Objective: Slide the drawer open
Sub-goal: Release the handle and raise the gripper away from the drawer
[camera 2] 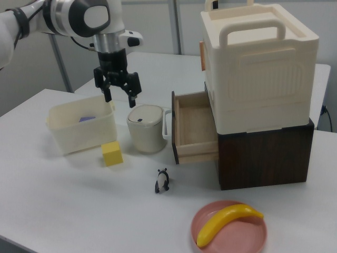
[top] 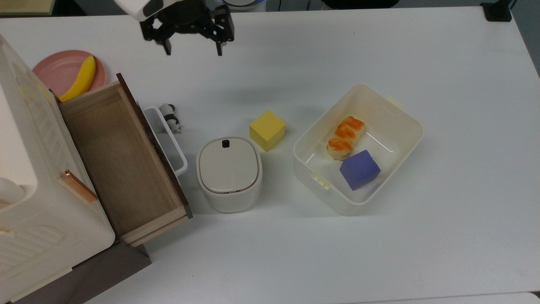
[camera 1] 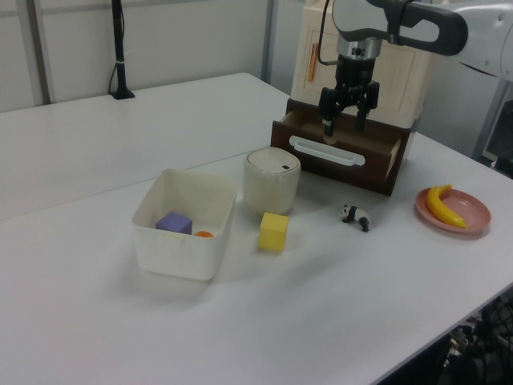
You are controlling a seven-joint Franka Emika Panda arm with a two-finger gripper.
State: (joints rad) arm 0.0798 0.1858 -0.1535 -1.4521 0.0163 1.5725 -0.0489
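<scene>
Drawer (top: 122, 164) pulled well out of the cabinet (top: 25, 169) at the top view's left, light-wood inside bare, white bar handle (top: 168, 139) facing the lidded cream bin (top: 229, 173). Claw (top: 192, 44) up at the top view's far edge, 2 fingers spread wide, holding nothing, well apart from the handle. Small panda figure (top: 171, 117) just beside the handle's far end. Yellow cube (top: 267, 130) between bin and cream tub (top: 405, 122); purple cube (top: 360, 169) and orange-topped bread (top: 345, 137) inside the tub. Banana (top: 80, 79) on pink plate (top: 55, 69) on the white worktop (top: 422, 253).
</scene>
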